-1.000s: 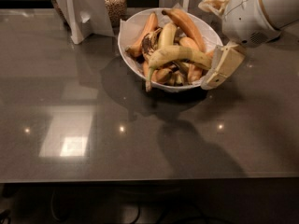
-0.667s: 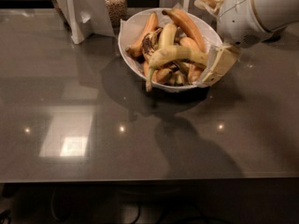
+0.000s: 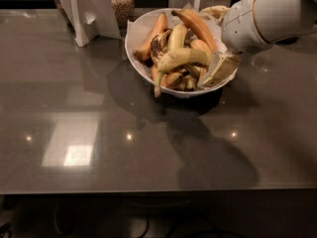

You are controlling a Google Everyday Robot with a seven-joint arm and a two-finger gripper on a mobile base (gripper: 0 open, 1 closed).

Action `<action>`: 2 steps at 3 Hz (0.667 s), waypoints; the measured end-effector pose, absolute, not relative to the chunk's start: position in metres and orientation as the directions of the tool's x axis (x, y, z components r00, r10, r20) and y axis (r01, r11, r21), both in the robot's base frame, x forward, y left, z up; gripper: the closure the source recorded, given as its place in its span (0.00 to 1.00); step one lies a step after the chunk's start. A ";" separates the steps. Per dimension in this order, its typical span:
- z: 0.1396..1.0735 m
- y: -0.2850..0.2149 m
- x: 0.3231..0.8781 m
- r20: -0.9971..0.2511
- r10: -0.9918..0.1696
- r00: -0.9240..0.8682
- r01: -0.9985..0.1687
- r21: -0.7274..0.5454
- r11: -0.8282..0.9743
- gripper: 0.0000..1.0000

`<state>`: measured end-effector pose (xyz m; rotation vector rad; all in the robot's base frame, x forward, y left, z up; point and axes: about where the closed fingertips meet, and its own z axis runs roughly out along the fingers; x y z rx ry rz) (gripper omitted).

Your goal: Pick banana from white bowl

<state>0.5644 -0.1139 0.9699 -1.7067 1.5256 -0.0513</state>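
Dim room. Overhead light glares off the table as 1 bright patch and 3 small spots; the gripper, at the right rim of the bowl, casts a broad shadow.

This looks like a kitchen or office pantry: a white bowl heaped with ripe and overripe fruit, among it a long pale yellow-green banana, stands on a polished dark grey stone counter that mirrors ceiling lights in front of the bowl. Just behind the bowl, toward the left of the view, stand a glass jar of brownish dry food and a white card stand, snack-counter things. The robot's gripper is at the bowl's right rim.
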 end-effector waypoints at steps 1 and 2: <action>0.958 -0.116 0.573 -0.486 -0.838 0.246 -0.813 -0.574 0.094 0.22; 0.951 -0.121 0.580 -0.493 -0.839 0.231 -0.814 -0.570 0.111 0.41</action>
